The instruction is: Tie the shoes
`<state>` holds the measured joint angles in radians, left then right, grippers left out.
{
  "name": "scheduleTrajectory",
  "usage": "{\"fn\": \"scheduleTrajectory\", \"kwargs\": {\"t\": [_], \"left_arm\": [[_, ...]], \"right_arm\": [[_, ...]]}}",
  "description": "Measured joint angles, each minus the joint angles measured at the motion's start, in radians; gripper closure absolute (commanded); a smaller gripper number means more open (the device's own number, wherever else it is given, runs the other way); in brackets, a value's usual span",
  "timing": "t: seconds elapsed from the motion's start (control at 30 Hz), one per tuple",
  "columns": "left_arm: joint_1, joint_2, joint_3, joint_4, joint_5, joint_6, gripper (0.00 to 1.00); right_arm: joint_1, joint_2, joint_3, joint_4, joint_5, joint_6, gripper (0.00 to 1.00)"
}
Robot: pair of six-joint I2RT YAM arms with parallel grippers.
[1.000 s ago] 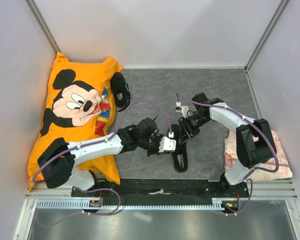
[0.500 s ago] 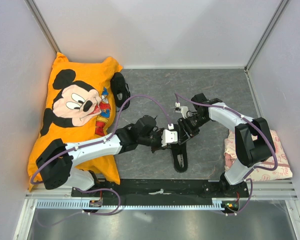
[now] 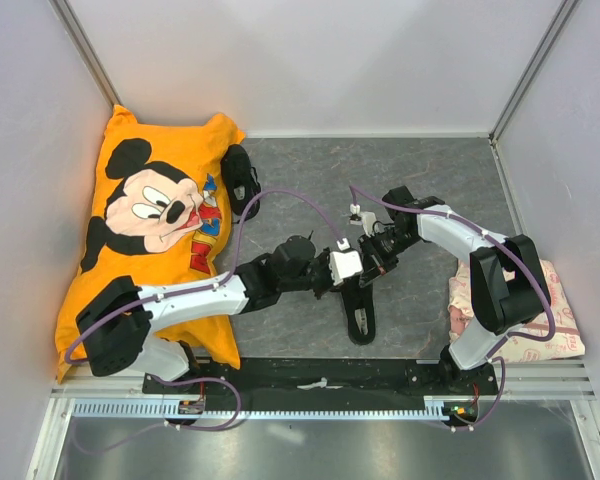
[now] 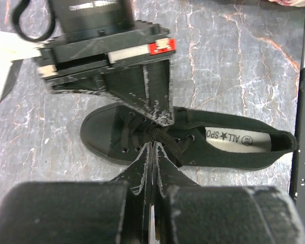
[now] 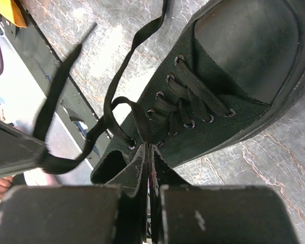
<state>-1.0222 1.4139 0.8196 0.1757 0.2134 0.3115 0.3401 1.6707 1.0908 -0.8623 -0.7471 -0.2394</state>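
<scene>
From above, the left gripper [image 4: 151,147] and right gripper [image 5: 148,152] hide the toe of the small black canvas lace-up shoe [image 3: 361,318], midway across the grey table [image 3: 310,170]. It lies lengthwise near-to-far, toe away from the bases. The 2 pairs of jaws are pressed together over its thin black laces [image 5: 112,109]; any pinched lace is hidden.

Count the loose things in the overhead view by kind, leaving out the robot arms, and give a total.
Orange Mickey Mouse pillow: 1
Black shoes: 2, one mid-floor, one beside the pillow
Pink-and-white bundle: 1
Total: 4
</scene>
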Motion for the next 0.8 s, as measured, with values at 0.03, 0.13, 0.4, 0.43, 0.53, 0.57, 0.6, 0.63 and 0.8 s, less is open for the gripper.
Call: {"fn": "scheduleTrajectory", "kwargs": {"t": [0.03,0.13,0.4,0.43,0.53,0.57,0.6,0.63,0.8], "left_arm": [[-0.008,0.002,-0.01,0.014,-0.005,0.001,0.98],[-0.032,0.016,-0.031,0.05,-0.02,0.003,0.98],[-0.058,0.088,-0.043,0.12,-0.056,0.021,0.99],[-0.058,0.097,-0.043,0.127,-0.057,0.022,0.98],[-0.06,0.122,-0.043,0.144,-0.064,0.022,0.98],[-0.06,0.131,-0.043,0.147,-0.068,0.022,0.98],[-0.062,0.139,-0.043,0.149,-0.075,0.022,0.99],[-0.062,0.15,-0.041,0.15,-0.082,0.021,0.98],[-0.062,0.204,-0.019,0.15,-0.126,0.007,0.98]], "right_arm": [[0.0,0.0,0.0,0.0,-0.003,0.002,1.0],[-0.007,-0.002,0.0,0.0,-0.013,0.006,1.0],[-0.032,-0.018,0.0,0.0,-0.043,0.016,1.0],[-0.035,-0.021,0.0,0.0,-0.047,0.017,1.0],[-0.039,-0.026,0.0,-0.001,-0.057,0.019,1.0],[-0.041,-0.027,0.0,-0.002,-0.062,0.02,1.0],[-0.043,-0.028,0.0,-0.003,-0.067,0.022,1.0],[-0.046,-0.028,0.0,-0.003,-0.07,0.023,1.0],[-0.056,-0.028,0.0,-0.006,-0.092,0.027,1.0]]}}
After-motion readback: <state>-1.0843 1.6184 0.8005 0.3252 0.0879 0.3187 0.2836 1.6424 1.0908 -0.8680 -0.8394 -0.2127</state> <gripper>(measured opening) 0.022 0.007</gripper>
